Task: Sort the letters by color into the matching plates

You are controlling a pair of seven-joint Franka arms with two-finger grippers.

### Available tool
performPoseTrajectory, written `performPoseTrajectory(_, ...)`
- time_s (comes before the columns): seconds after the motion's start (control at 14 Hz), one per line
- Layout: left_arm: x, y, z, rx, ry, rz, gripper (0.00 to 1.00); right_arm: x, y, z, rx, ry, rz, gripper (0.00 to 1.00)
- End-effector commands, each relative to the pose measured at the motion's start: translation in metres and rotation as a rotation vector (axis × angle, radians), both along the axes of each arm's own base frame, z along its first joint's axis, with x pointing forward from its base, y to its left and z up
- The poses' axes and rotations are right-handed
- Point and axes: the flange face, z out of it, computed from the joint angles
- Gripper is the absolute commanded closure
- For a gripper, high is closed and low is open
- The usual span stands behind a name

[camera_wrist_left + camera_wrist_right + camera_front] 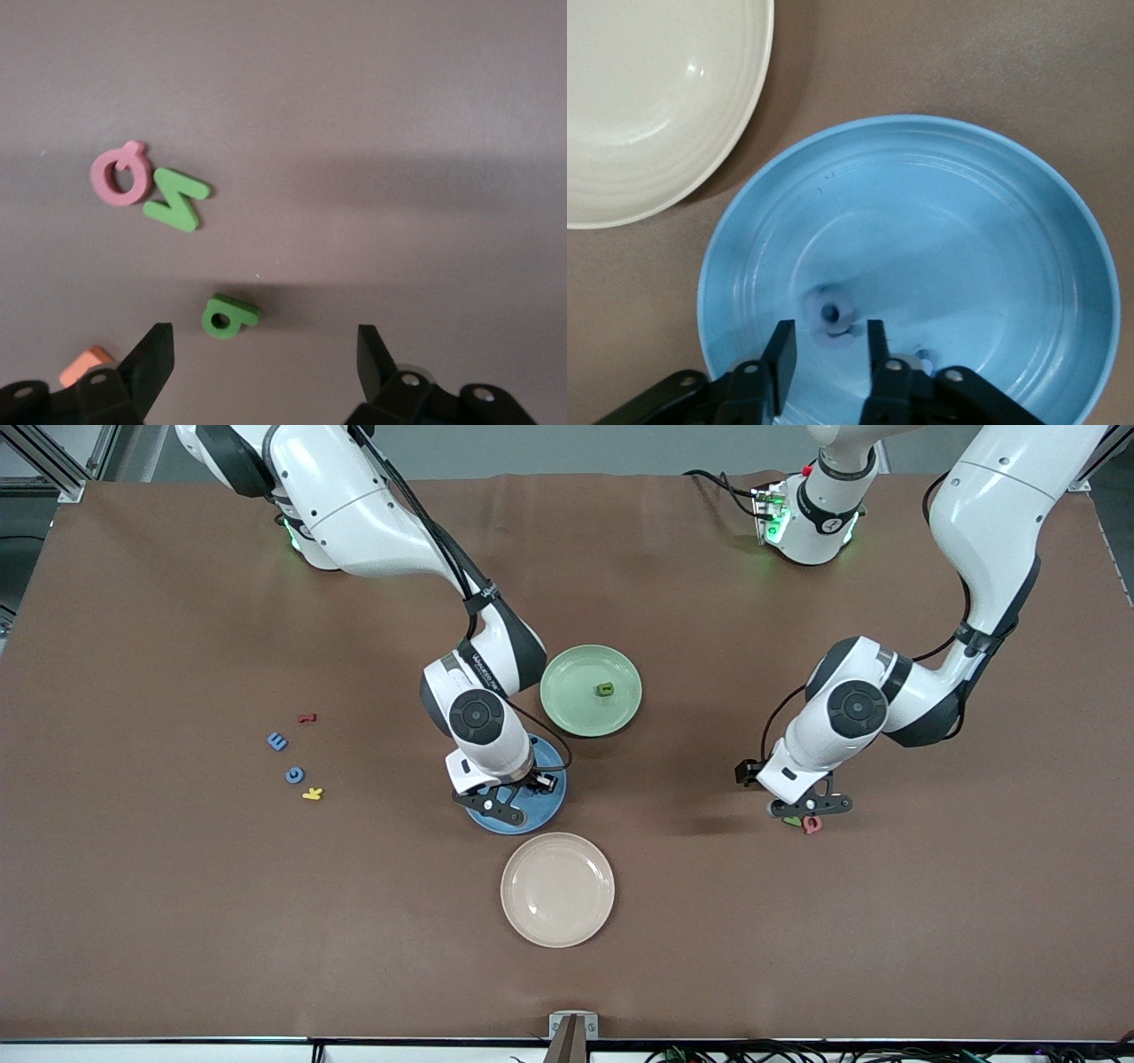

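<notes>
Starting at the right arm's end of the bench (133,921): a red letter (306,717), two blue letters (277,741) (295,775) and a yellow letter (313,794) lie in a loose cluster with bare bench all round them, well apart from either tool.

Right tool (516,795) is low inside the blue plate (556,802), over the part of the bowl toward the cream plate (557,888). Its fingers stand a little apart, released, with a blue letter (831,314) lying on the plate floor just off the fingertips and not gripped. The blue plate's rim runs close to the cream plate's rim with a narrow strip of bench between. The green plate (590,690) sits just beside the right arm's wrist, holding one green letter (605,688).

Left tool (811,808) hangs spread wide and empty well above the bench. A green letter (229,317) lies between its fingers, untouched. Past the fingertips lie a second green letter (176,199) touching a pink letter (120,174); an orange piece (86,364) shows beside one finger. Open bench surrounds this group.
</notes>
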Motion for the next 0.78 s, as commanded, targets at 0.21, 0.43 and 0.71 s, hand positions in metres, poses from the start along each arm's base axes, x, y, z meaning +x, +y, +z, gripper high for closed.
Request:
performPoseTrajectory(0.21,0.008,0.019,-0.019,0.010,0.005,-0.238,0.31,-0.001,-0.006,0.047,-0.027,0.059,0.019,0.00)
performPoseTrajectory(0.43,0.007,0.022,-0.026,0.003,0.018,-0.248,0.36,-0.005,-0.051,0.112,-0.053,0.137,0.096,0.00)
performPoseTrajectory(0.71,0.004,0.021,-0.039,-0.009,0.040,-0.247,0.40,-0.011,-0.164,0.143,-0.020,0.166,0.228,0.00)
